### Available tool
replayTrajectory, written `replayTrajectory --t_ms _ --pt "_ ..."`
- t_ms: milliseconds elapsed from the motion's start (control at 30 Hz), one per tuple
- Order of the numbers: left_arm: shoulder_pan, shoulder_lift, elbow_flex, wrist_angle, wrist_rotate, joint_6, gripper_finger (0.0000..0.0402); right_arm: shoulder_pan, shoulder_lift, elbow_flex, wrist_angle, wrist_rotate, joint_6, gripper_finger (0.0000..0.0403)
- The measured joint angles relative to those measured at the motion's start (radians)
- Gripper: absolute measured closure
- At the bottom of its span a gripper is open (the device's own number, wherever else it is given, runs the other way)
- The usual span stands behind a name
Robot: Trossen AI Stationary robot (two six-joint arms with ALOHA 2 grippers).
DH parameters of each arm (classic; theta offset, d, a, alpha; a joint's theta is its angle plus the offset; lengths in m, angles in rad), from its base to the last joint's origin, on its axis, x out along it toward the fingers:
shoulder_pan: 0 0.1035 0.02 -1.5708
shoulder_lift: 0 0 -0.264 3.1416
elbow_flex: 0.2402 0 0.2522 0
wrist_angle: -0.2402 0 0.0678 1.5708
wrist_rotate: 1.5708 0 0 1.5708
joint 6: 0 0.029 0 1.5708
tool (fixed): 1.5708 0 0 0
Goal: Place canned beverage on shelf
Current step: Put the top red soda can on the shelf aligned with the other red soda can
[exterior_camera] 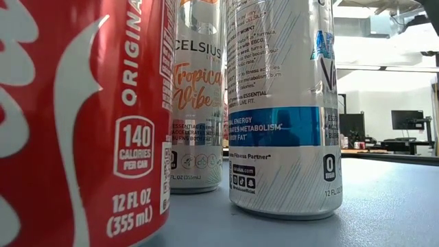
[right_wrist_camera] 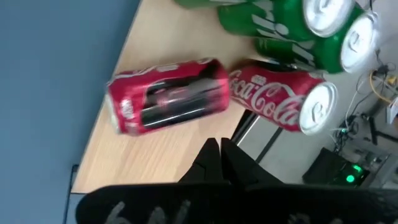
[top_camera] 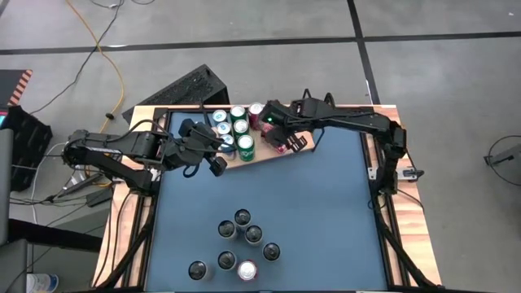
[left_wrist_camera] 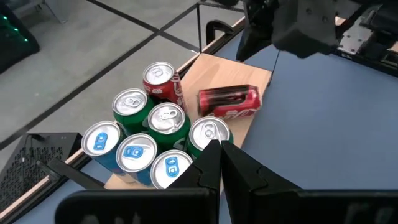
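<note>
One red can [right_wrist_camera: 169, 95] lies toppled on the shelf [right_wrist_camera: 155, 149] beside seven upright ones. Your right gripper [right_wrist_camera: 219, 151] hovers above it, fingers together; left gripper [left_wrist_camera: 219, 151] likewise closed nearby. Next, you likely stand it upright.

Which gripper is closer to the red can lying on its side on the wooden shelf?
Right. The right gripper hovers directly over the toppled red can; the left gripper sits beyond the upright cans.

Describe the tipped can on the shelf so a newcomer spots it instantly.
Find the light-wood shelf at the blue table's far edge, with upright cans clustered at one end. Beside that cluster, the red-and-black can is the only one lying on its side.
</note>
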Motion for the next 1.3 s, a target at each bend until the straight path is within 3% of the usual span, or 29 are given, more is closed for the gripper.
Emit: replayTrajectory --t_ms 200,333,400,500,833,967,1133,1300 --pt "0.000 0.000 0.000 0.001 0.001 -0.015 0.0402 -0.005 -0.051 0.000 -0.087 -0.052 0.259 0.0400" --pt "0.000 0.000 0.000 0.001 0.007 -0.019 0.0402 -0.043 -0.077 0.001 -0.214 -0.332 0.601 0.0376" --pt "0.000 0.000 0.000 0.003 0.007 -0.019 0.0402 -0.065 -0.077 0.001 -0.274 -0.416 0.703 0.0349" --pt "0.000 0.000 0.000 0.004 0.007 -0.019 0.0402 -0.086 -0.074 -0.028 -0.277 -0.403 0.749 0.0297" --pt "0.000 0.000 0.000 0.003 0.009 -0.008 0.0402 -0.150 -0.071 -0.144 -0.033 -0.401 0.967 0.0117" --pt "0.000 0.000 0.000 0.003 0.010 -0.008 0.0402 -0.156 -0.075 -0.184 0.046 -0.392 0.992 0.0094" --pt "0.000 0.000 0.000 0.003 0.009 -0.010 0.0402 -0.151 -0.073 -0.239 0.140 -0.323 1.062 0.0093" --pt "0.000 0.000 0.000 0.003 0.010 -0.012 0.0402 -0.153 -0.072 -0.253 0.177 -0.325 1.093 0.0093"
